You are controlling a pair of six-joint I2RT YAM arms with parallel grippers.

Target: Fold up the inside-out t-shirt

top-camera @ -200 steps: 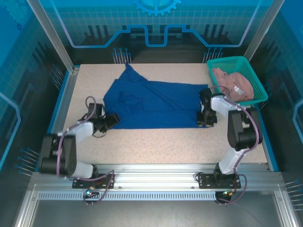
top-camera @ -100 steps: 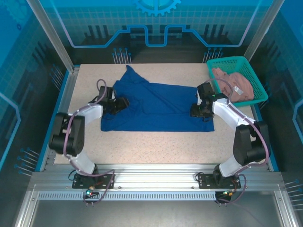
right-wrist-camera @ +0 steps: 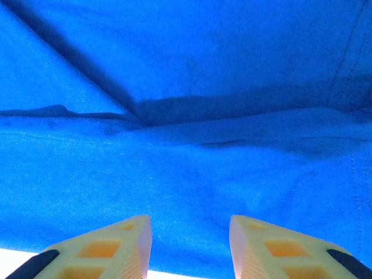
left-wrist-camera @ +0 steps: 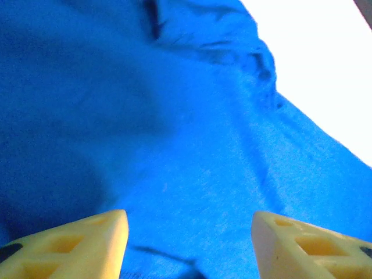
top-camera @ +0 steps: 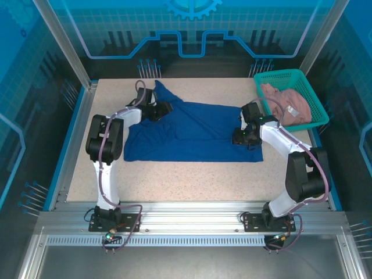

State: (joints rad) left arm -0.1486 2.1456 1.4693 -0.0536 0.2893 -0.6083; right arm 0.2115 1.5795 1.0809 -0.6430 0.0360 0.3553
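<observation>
The inside-out t-shirt [top-camera: 197, 131] lies spread flat across the middle of the table, plain royal blue side up, with one point reaching toward the far edge. My left gripper [top-camera: 168, 108] hovers open over its far-left part. In the left wrist view the left gripper [left-wrist-camera: 190, 232] has wrinkled blue cloth [left-wrist-camera: 174, 116] under its spread yellow fingers. My right gripper [top-camera: 237, 138] is over the shirt's right edge, also open. In the right wrist view, the right gripper [right-wrist-camera: 190, 238] has creased fabric [right-wrist-camera: 186, 87] showing below the gap. Neither gripper pinches any cloth.
A teal basket [top-camera: 279, 74] holding a pinkish-beige garment [top-camera: 285, 104] stands at the back right corner, close behind my right arm. Bare speckled table [top-camera: 192, 180] lies between the shirt and the arm bases. Frame posts and blue walls enclose the table.
My left arm has swung from beside the shirt's near-left corner up to its far-left part. The right gripper moved slightly up and inward over the right edge. The shirt's left side has shifted a little.
</observation>
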